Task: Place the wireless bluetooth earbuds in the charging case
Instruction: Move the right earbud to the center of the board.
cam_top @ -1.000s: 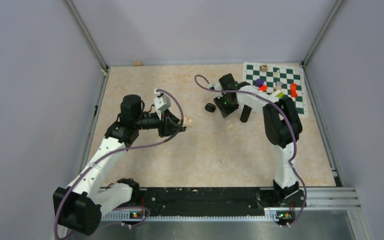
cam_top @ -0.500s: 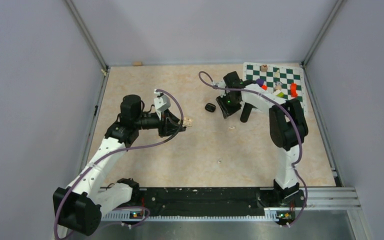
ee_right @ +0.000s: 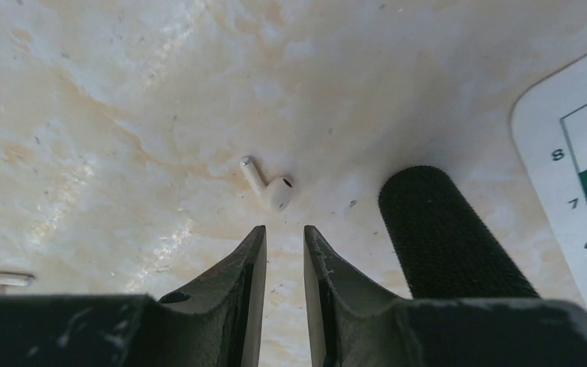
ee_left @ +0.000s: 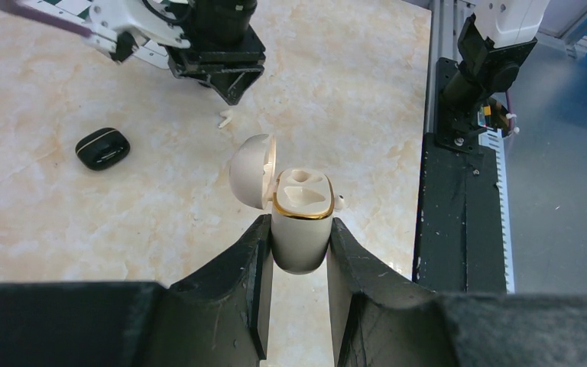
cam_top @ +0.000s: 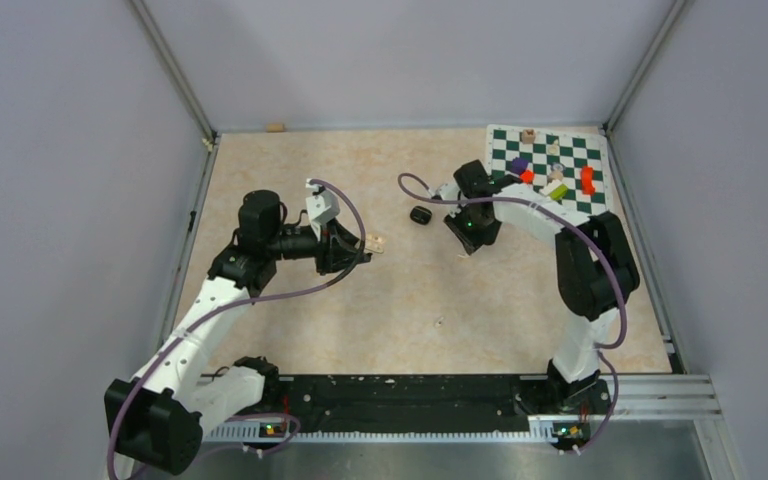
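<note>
Left gripper (ee_left: 299, 229): lower centre, clamped on white charging case (ee_left: 303, 197), lid hinged open to the left. Black case (ee_left: 102, 147): shut, mid-left on the table (ee_left: 69, 229). Right gripper (ee_right: 284, 231): jaws narrowly parted, empty; white earbud (ee_right: 277, 193) lying just beyond them, frame centre, black cylinder (ee_right: 443, 237) at its right

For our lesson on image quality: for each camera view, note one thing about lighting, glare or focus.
Top external view: even, soft light, faint shadows. Left wrist view: the white gold-rimmed charging case is sharp, the left gripper's near body dark and blurred. Right wrist view: glare on the beige marbled tabletop; the white earbud is crisp.
</note>
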